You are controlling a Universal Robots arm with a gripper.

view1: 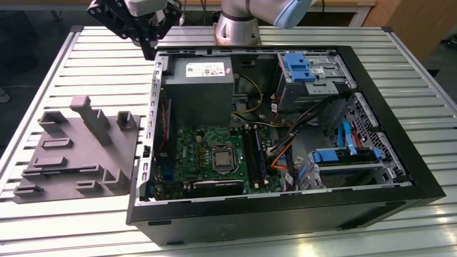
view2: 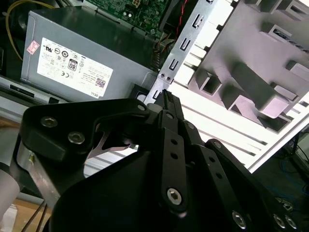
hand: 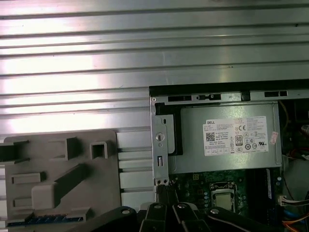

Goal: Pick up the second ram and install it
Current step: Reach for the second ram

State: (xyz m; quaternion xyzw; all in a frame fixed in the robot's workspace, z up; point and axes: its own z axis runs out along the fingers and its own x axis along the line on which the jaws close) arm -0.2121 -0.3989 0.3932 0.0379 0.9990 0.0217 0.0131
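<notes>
Pincer (view2: 164,95), closed on nothing, hangs over case wall (hand: 159,145) between tray (hand: 58,179) and power supply (hand: 227,140).

The exterior view's top edge crops the hand (view1: 147,52) and arm (view1: 239,24).

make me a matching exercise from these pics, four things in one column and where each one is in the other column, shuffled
Things
1. gripper
2. grey tray
3. power supply
4. processor socket

Places
A. on the table, outside the case, at the exterior view's left
B. on the green motherboard
C. shut, above the case's far corner at the exterior view's left
D. inside the case, against its far wall

Pairs: 1-C, 2-A, 3-D, 4-B
</notes>
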